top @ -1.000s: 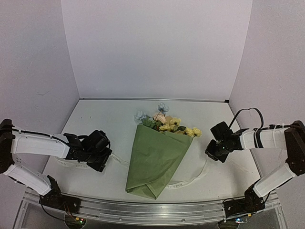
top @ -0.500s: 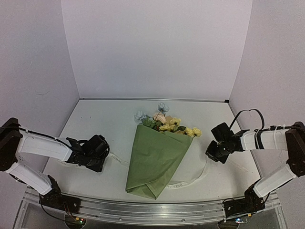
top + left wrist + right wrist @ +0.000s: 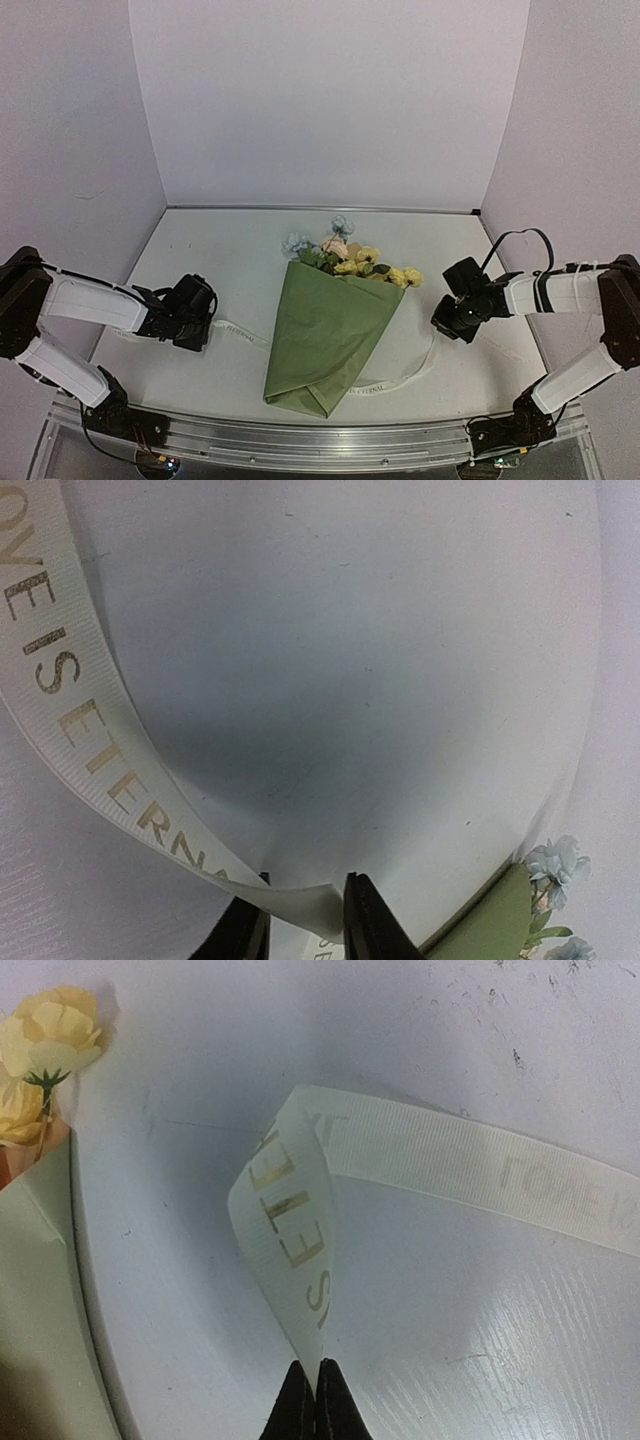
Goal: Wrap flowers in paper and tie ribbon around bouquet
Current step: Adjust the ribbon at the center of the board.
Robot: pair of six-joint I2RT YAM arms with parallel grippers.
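Observation:
The bouquet (image 3: 325, 340) lies mid-table, a cone of olive-green paper (image 3: 320, 350) with its narrow end toward me. The flowers (image 3: 345, 255) show blue, pink and yellow above its far rim. The cream ribbon (image 3: 240, 331) comes out from under the cone on both sides. My left gripper (image 3: 203, 330) sits low at the ribbon's left stretch. In the left wrist view the ribbon (image 3: 80, 740) crosses my left gripper (image 3: 306, 880), whose jaws are narrowed with a gap still showing. My right gripper (image 3: 447, 322) is to the right of the blooms. In its wrist view that gripper (image 3: 316, 1365) is shut on a fold of the ribbon (image 3: 290, 1220).
White walls close the table (image 3: 220, 250) in at the back and on both sides. A metal rail (image 3: 300, 440) runs along the near edge between the arm bases. The ribbon's right stretch (image 3: 405, 377) loops on the table beside the cone's lower right.
My left gripper has slid left and back, away from the cone, and its jaws have narrowed around the ribbon. The right arm and the bouquet have not moved.

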